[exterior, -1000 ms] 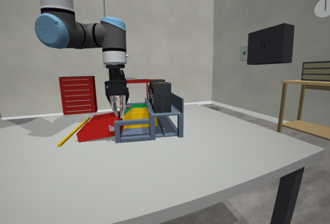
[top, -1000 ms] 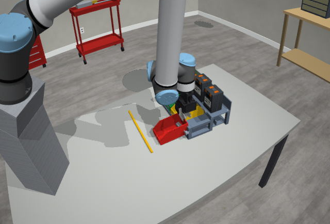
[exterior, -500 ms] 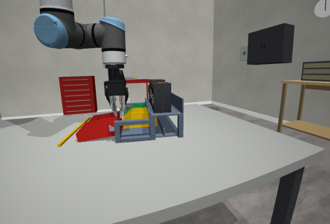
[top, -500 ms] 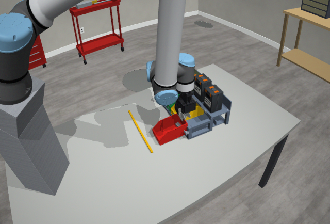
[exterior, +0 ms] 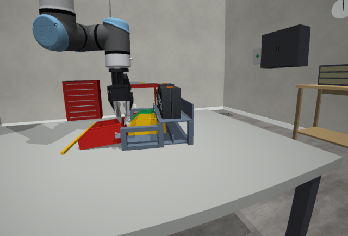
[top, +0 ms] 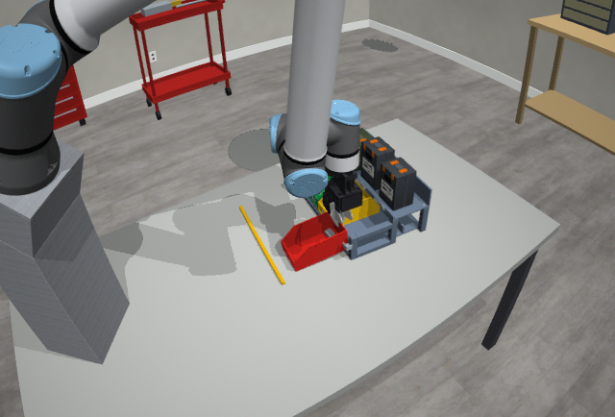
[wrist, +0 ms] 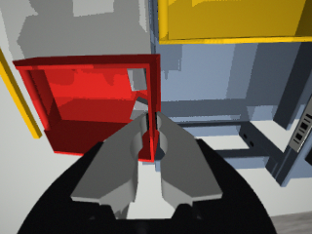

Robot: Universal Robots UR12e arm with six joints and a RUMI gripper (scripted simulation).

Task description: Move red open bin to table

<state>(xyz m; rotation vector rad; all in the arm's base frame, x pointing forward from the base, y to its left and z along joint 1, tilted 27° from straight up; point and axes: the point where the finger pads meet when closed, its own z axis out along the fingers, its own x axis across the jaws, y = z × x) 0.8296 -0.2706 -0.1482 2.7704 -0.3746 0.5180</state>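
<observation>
Grey worktop (top: 347, 303) (exterior: 168, 177) (wrist: 19, 180) is bearing the shelf (top: 370, 228) (exterior: 142, 128) (wrist: 205, 73); beside its front, the red bin (top: 317, 248) (exterior: 98, 136) (wrist: 88, 112) is apparently tilting, your claw (top: 339, 221) (exterior: 122, 122) (wrist: 152, 113) pinching its rear wall. You're best easing it clear, then levelling gently. Grey parts (top: 329, 232) (wrist: 137, 79) are partly hiding, their number staying unclear.

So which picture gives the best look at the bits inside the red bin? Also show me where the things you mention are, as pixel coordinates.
The wrist view: it looks down into the red bin (top: 317, 248) (exterior: 98, 135) (wrist: 83, 109), showing grey parts (top: 329, 232) (wrist: 137, 79). The top view shows little of them; in the exterior view, the bin's side hides them.
</observation>
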